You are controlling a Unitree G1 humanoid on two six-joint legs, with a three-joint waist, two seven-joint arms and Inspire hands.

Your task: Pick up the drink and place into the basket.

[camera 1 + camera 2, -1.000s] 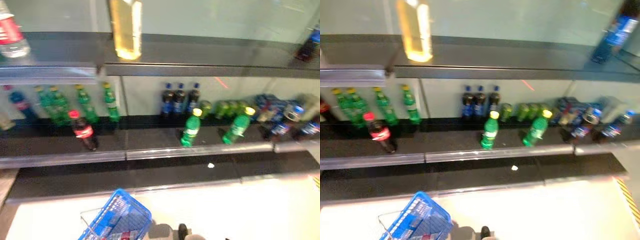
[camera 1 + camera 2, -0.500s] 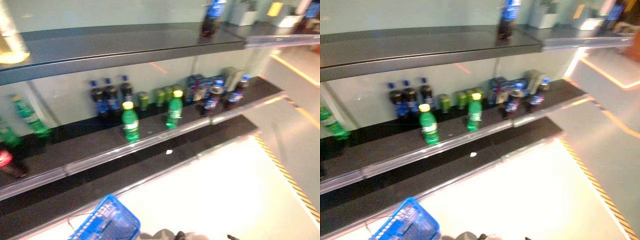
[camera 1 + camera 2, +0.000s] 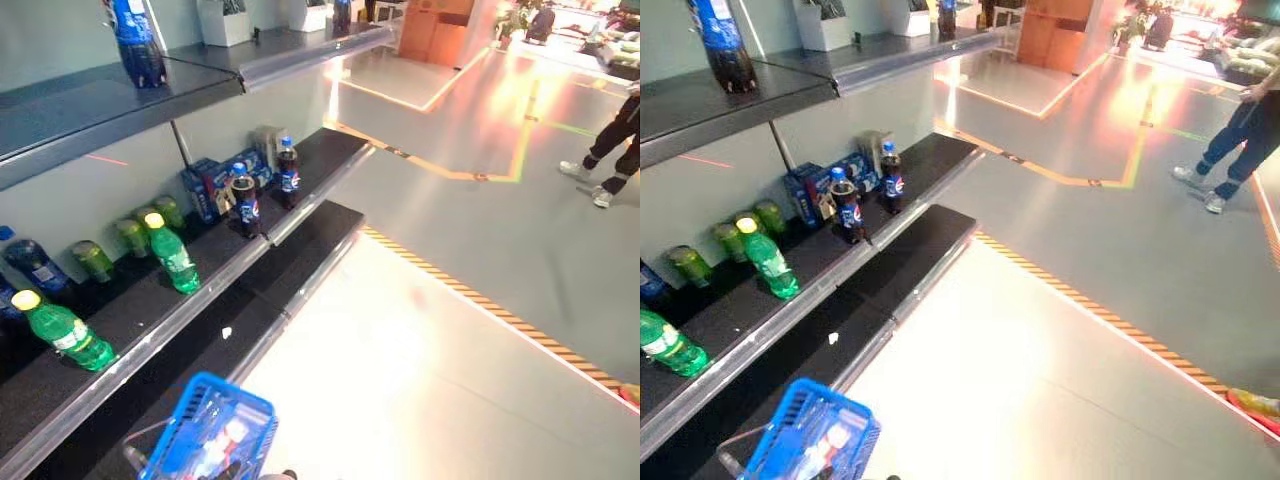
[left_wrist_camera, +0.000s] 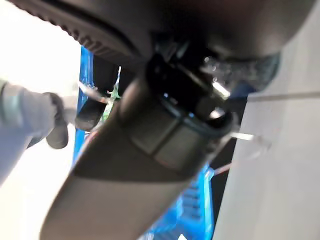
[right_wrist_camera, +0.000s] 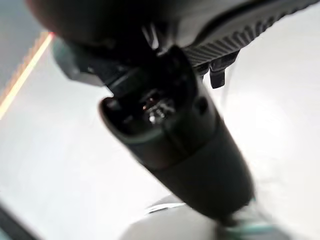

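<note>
A blue wire basket (image 3: 212,434) hangs at the bottom of the eye views, beside the shelf's lowest step. Inside it lies a drink with a red and white label (image 3: 226,437). In the left wrist view my left hand (image 4: 150,145) fills the picture, its dark fingers (image 4: 89,116) and white-covered thumb curled at the basket's thin wire handle (image 4: 91,93), with blue mesh (image 4: 195,205) beyond. My right hand (image 5: 185,145) shows only in its own wrist view, over bare pale floor, holding nothing that I can see.
Dark shelves run along the left with green bottles (image 3: 175,258), cola bottles with blue labels (image 3: 243,200) and one bottle on the top shelf (image 3: 132,40). Grey floor with a yellow-black striped line (image 3: 470,300) spreads to the right. A person's legs (image 3: 612,140) stand far right.
The whole picture has swung to the right, so the camera has turned: the shelves now run along the left and open floor fills the right. The basket stays at the bottom edge.
</note>
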